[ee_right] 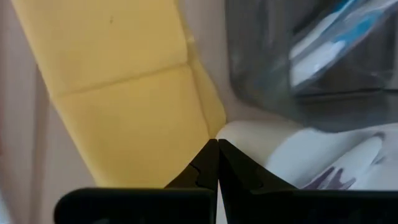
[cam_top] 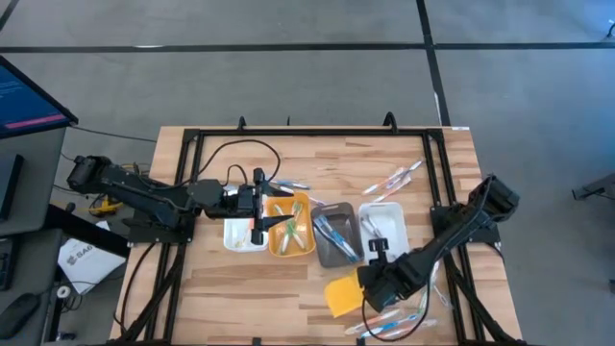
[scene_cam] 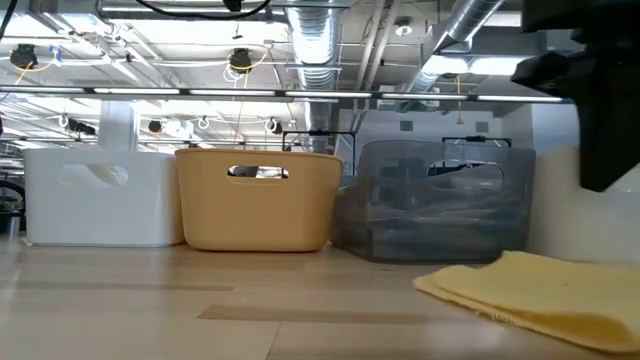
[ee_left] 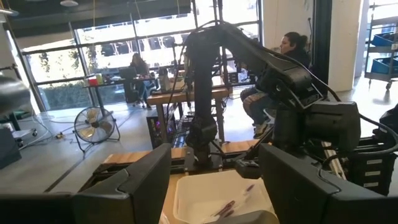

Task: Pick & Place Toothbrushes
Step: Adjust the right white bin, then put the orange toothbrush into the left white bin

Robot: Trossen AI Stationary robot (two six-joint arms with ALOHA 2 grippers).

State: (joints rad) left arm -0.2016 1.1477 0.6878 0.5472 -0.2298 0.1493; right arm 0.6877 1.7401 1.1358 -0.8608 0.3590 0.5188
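Note:
Four trays stand in a row mid-table: white (cam_top: 236, 235), orange (cam_top: 291, 231), grey (cam_top: 334, 238) and white (cam_top: 382, 226). Toothbrushes lie in them, such as a blue-and-white one (ee_right: 333, 43) in the grey tray and a purple one (ee_right: 329, 177) in the right white tray. Loose toothbrushes lie at the far right (cam_top: 394, 178), behind the orange tray (cam_top: 288, 185) and at the near right (cam_top: 396, 322). My left gripper (cam_top: 258, 207) hangs level and open above the left trays, nothing between its fingers (ee_left: 214, 180). My right gripper (ee_right: 216, 146) is shut and empty, pointing steeply down over the gap between the yellow pad (cam_top: 341, 296) and the right white tray.
The yellow pad (scene_cam: 540, 290) lies flat near the front edge, right of centre. A black frame (cam_top: 192, 144) rims the tabletop. Bare wood shows at the near left (cam_top: 240, 298) and far centre (cam_top: 336, 154). People sit at desks in the room beyond (ee_left: 292, 50).

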